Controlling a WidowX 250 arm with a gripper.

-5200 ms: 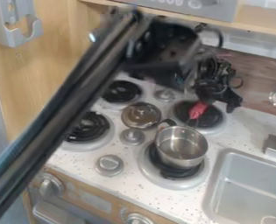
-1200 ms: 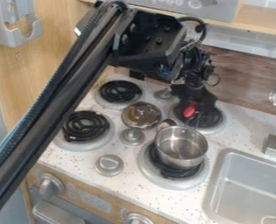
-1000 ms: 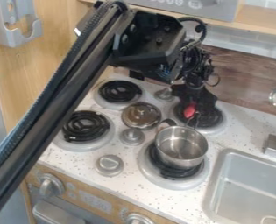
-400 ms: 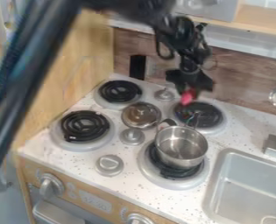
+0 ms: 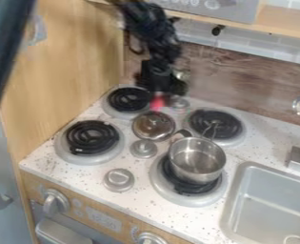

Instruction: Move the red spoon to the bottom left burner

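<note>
Upper centre of the frame, the black gripper (image 5: 158,94) holds the red spoon (image 5: 157,102); below, right of centre, a metal pot (image 5: 195,167) sits on a burner (image 5: 189,199).

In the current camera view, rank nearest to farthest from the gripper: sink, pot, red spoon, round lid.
From the gripper:
1. Red spoon, right at the gripper's lower end.
2. Round lid, among the burners, below the gripper in view.
3. Pot, on the lower right burner.
4. Sink, at lower right.
</note>
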